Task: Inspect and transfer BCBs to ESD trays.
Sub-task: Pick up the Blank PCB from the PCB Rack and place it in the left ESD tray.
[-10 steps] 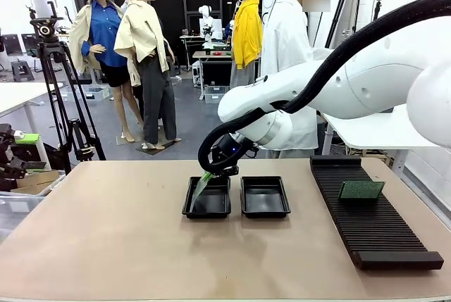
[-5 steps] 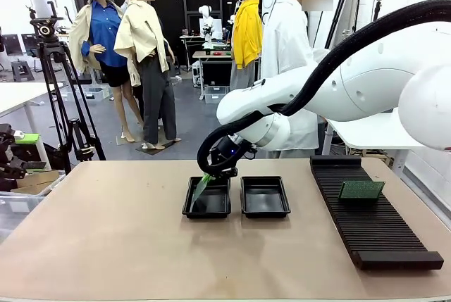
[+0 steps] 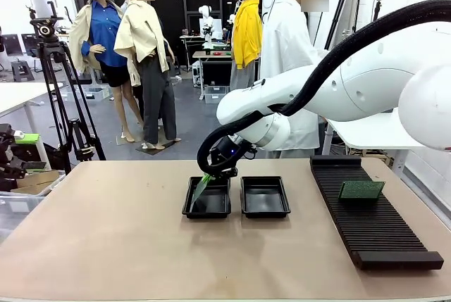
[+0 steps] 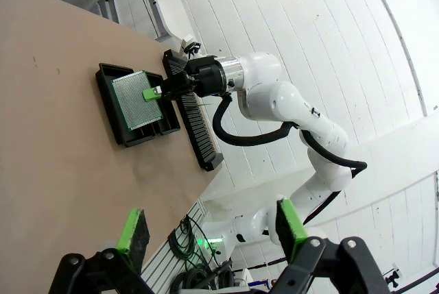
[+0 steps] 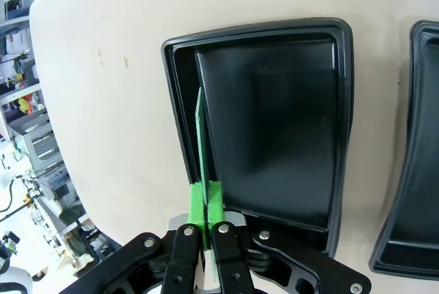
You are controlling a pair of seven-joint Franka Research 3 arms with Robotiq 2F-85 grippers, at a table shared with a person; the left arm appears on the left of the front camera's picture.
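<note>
My right gripper [image 3: 211, 173] reaches across to the left ESD tray [image 3: 190, 207] and is shut on one edge of a green BCB [image 3: 201, 189]. The board hangs tilted, its lower edge inside the tray by the left wall. In the right wrist view the BCB [image 5: 201, 136] shows edge-on above the tray [image 5: 274, 33], pinched by my right gripper [image 5: 206, 201]. The second ESD tray [image 3: 265, 197] lies just right of the first. Another BCB [image 3: 361, 189] stands on the black rack. High above the table, my left gripper [image 4: 211, 229] is open, looking down on the BCB [image 4: 136, 101].
A long black ridged rack [image 3: 373, 228] lies along the table's right side. A mannequin in a white coat [image 3: 285, 55] stands at the far edge behind the trays. A tripod [image 3: 60, 91] stands off the table at the left.
The right arm's elbow has shifted slightly. The gripper and the board stay at the left tray, and the left gripper stays open.
</note>
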